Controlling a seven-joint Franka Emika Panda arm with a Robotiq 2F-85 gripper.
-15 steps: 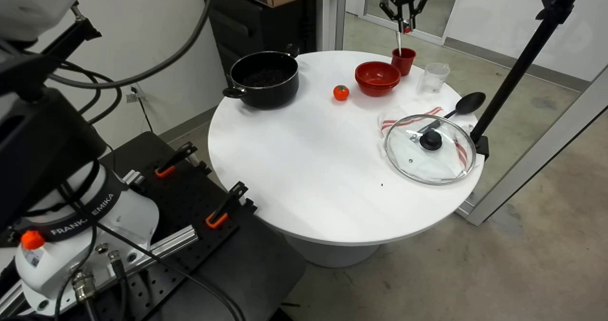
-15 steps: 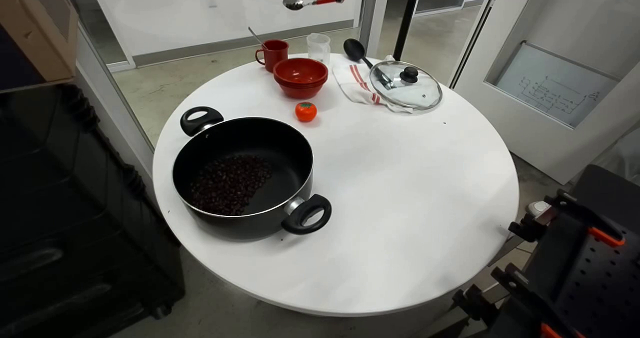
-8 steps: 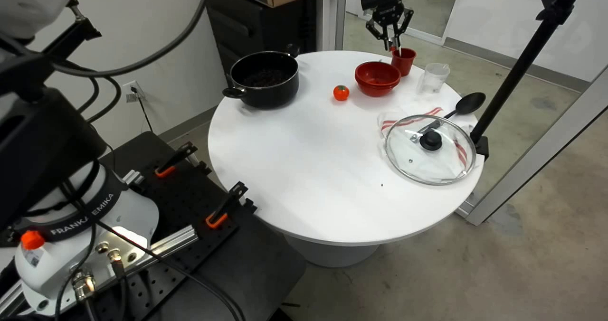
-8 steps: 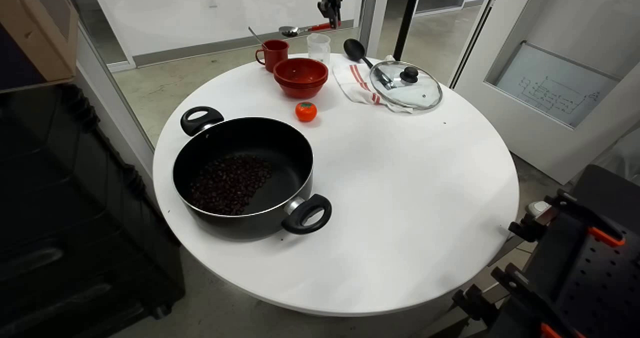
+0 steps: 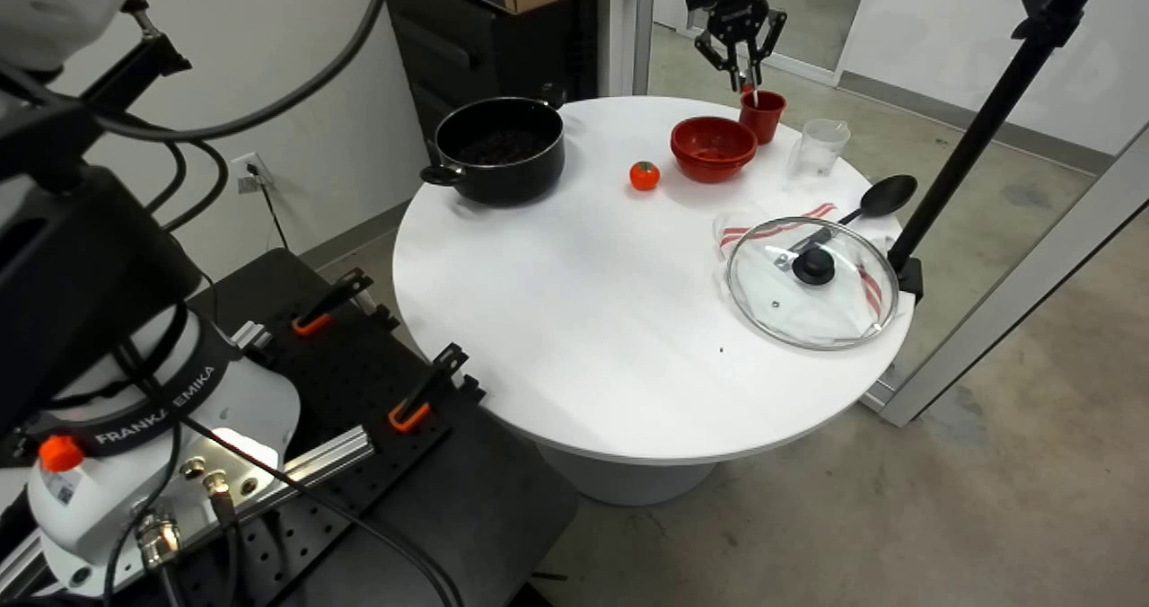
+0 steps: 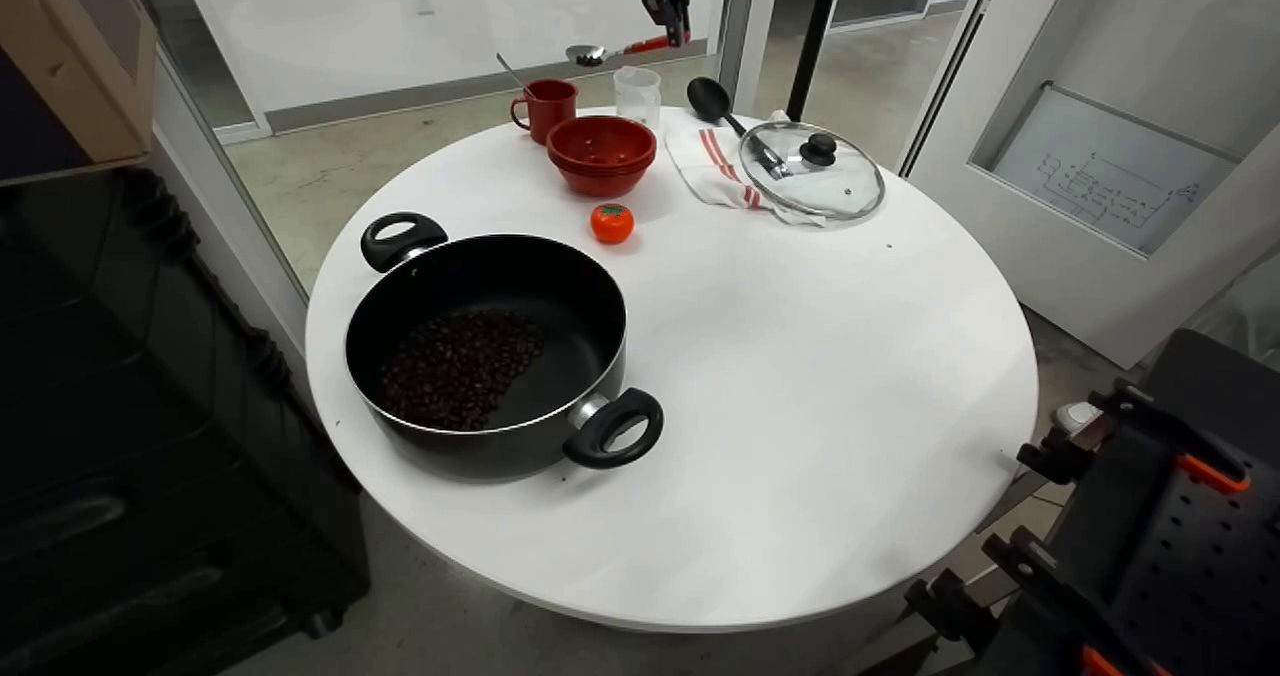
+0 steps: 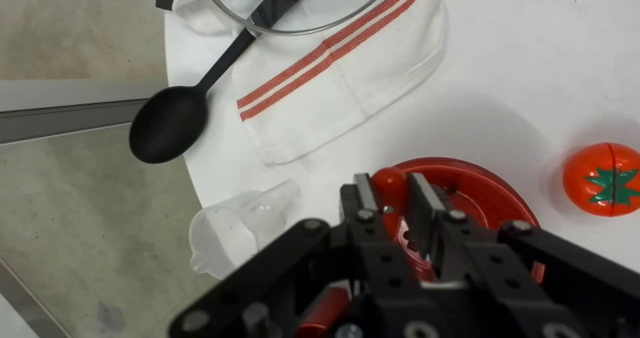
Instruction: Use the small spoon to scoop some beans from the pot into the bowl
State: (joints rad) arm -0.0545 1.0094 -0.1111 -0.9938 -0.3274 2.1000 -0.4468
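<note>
My gripper [image 6: 681, 38] is shut on the red handle of the small spoon [image 6: 587, 55]. In the wrist view the handle's rounded end [image 7: 390, 180] sits between the finger pads. The silvery head points away from the jaws; whether it carries beans I cannot tell. From the wrist the gripper appears over the red bowl [image 7: 492, 188], seemingly stacked on another, and held above table height. A few dark beans [image 7: 407, 236] lie in the bowl. Nearer the front in an exterior view stands the black pot [image 6: 590, 356], with many dark beans [image 6: 460, 366] on its floor.
A toy tomato [image 6: 611, 223] lies between pot and bowl. Beside the bowl stand a red mug [image 6: 552, 111] holding a thin utensil and a clear container [image 7: 220, 235]. A glass lid [image 5: 812, 266] and black spoon [image 7: 170, 123] rest on a striped towel [image 7: 345, 93].
Gripper and spoon have come down over the last second, with a slight rise again in the latter half. The grip on the handle stays. Pot, bowl and tomato have not moved.
</note>
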